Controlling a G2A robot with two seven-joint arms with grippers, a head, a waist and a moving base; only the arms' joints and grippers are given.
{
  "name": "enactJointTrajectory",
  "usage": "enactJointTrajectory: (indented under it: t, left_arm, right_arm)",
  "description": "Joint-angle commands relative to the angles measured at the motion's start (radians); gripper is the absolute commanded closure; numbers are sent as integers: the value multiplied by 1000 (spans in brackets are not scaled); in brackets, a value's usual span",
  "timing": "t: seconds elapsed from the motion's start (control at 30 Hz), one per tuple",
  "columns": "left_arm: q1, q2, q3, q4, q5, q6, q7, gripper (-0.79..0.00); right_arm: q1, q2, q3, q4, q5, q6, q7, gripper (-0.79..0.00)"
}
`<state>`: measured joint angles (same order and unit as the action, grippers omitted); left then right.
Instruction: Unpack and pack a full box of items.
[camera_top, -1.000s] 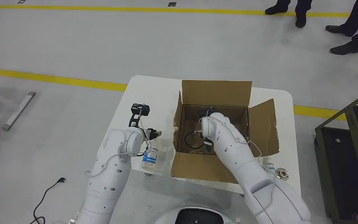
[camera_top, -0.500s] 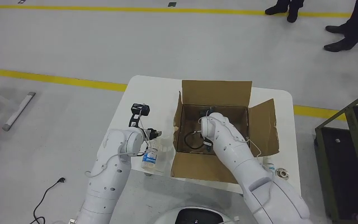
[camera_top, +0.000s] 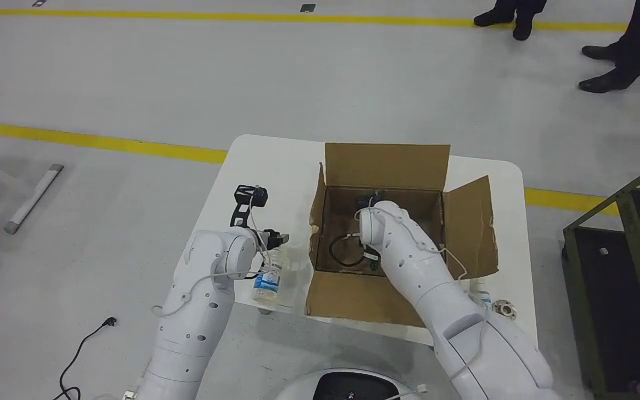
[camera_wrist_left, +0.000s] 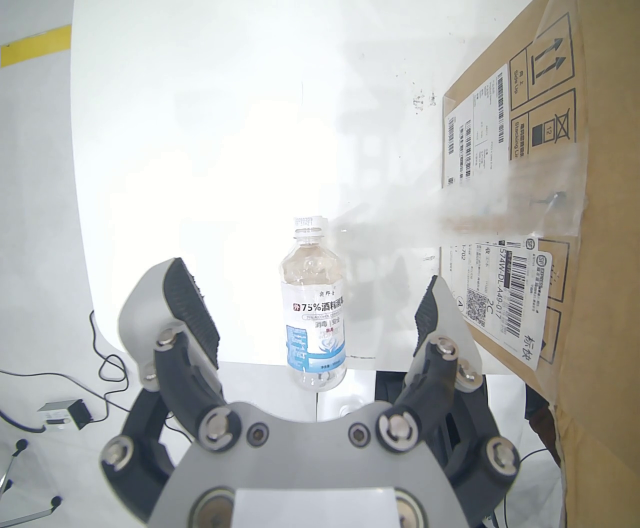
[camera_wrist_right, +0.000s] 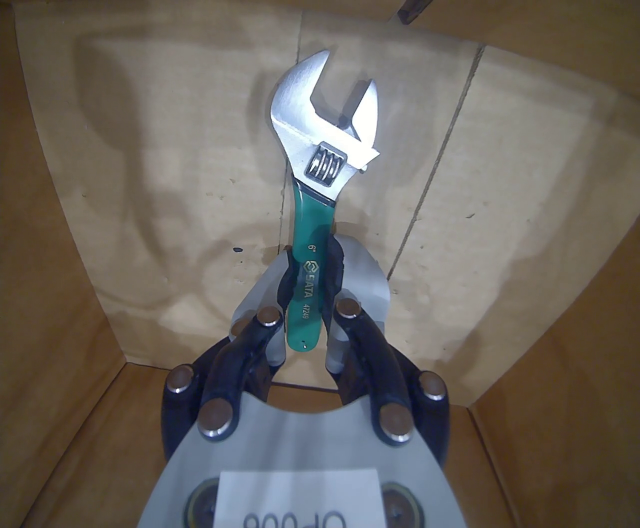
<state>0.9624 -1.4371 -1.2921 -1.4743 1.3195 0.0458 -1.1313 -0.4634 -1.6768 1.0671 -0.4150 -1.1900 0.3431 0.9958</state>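
An open cardboard box (camera_top: 470, 225) stands on the white table (camera_top: 260, 160). My right arm (camera_top: 395, 240) reaches down into it. Inside, my right gripper (camera_wrist_right: 311, 280) is shut on the green handle of an adjustable wrench (camera_wrist_right: 320, 150), whose steel head points at the box wall. A clear bottle (camera_wrist_left: 314, 305) with a blue and white label sits by the table's front left edge, also seen from above as the bottle (camera_top: 266, 282). My left gripper (camera_wrist_left: 306, 290) is open just behind the bottle, with one finger on each side and neither touching it.
The box's labelled side (camera_wrist_left: 525, 210) is close beside the bottle. A black cable (camera_top: 345, 252) loops from my right wrist in the box. A black mount on my left wrist is over the table's left part. A small bottle (camera_top: 484, 296) and a round metal part (camera_top: 503, 311) lie at the right front. A green rack (camera_top: 605, 270) stands to the right.
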Motion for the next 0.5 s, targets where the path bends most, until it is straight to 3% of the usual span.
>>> enactJointTrajectory:
  t: [0.0, 0.47]
  left_arm:
    - [0, 0, 0, 0, 0, 0, 0, -785]
    - [0, 0, 0, 0, 0, 0, 0, -785]
  right_arm:
    - [2, 1, 1, -4, 1, -6, -3, 0]
    - [-30, 35, 19, -176, -62, -59, 47, 0]
